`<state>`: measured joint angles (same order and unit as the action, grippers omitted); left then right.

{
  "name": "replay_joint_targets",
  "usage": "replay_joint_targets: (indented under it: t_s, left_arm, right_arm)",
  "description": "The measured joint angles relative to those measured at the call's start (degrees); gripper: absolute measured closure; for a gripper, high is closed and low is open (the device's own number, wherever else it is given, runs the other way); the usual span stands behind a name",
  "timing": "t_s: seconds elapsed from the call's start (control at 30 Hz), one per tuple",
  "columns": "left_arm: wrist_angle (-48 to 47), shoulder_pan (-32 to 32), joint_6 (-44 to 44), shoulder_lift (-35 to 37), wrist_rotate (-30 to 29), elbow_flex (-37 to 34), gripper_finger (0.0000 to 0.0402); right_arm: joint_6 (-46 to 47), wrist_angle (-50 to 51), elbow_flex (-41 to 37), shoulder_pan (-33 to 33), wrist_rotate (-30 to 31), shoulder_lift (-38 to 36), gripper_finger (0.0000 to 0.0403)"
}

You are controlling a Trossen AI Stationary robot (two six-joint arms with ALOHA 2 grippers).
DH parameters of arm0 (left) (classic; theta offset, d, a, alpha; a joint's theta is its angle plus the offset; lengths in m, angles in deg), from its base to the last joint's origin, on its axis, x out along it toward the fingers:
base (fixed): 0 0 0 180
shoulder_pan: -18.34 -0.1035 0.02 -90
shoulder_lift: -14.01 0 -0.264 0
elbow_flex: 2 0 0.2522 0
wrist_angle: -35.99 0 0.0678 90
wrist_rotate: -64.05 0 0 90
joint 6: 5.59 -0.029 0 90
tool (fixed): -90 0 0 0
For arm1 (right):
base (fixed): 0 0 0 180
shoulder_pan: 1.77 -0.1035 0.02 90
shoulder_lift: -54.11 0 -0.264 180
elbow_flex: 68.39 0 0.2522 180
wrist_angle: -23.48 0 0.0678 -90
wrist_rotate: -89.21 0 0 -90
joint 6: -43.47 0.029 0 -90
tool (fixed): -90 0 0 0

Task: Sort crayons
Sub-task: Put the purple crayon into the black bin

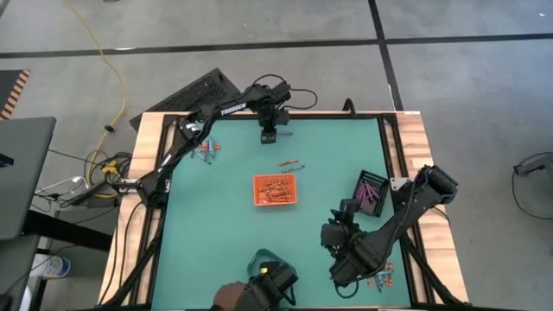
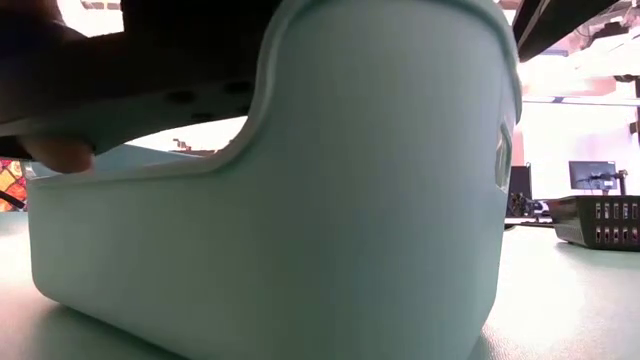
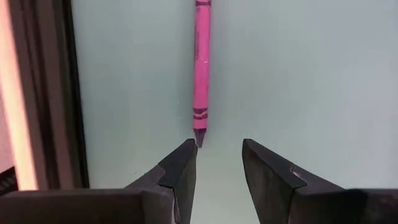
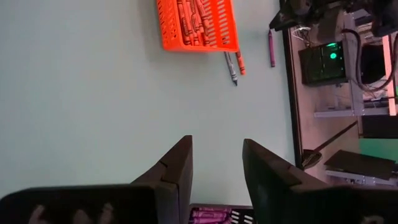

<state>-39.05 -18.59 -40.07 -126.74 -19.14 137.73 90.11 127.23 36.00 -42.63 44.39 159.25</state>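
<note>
High view: left claw (image 1: 269, 136) sits at the desk's (image 1: 216, 225) far edge, fingers parted a little and empty, a pink crayon (image 3: 201, 62) lying just ahead of their tips. Right claw (image 1: 344, 212) hovers near the black tray (image 1: 371, 192) of purple crayons, fingers also apart, holding nothing. Orange tray (image 1: 275, 190) sits mid-desk with orange crayons; two loose crayons (image 1: 290, 164) lie just beyond it.
</note>
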Motion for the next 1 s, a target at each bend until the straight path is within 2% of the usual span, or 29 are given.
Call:
replay_joint_targets:
  t_s: [0.57,0.7,0.83,1.0]
  left_arm:
    - [2.9,0.0,2.1,0.0,-0.9,-0.3,0.0284]
    - [2.7,-0.1,1.6,0.0,0.9,0.2,0.0284]
    - [0.9,0.0,0.7,0.3,1.4,0.2,0.0284]
    - [-0.2,0.0,0.5,4.2,3.9,0.2,0.0284]
  right_arm:
    - [0.7,-0.6,0.0,-1.2,0.1,0.0,0.0266]
    - [0.7,-0.6,0.0,-0.9,2.4,0.0,0.0266]
    - [-2.7,-0.8,0.0,2.3,3.5,0.0,0.0266]
    - [-13.5,-2.7,0.0,9.6,0.9,0.0,0.0266]
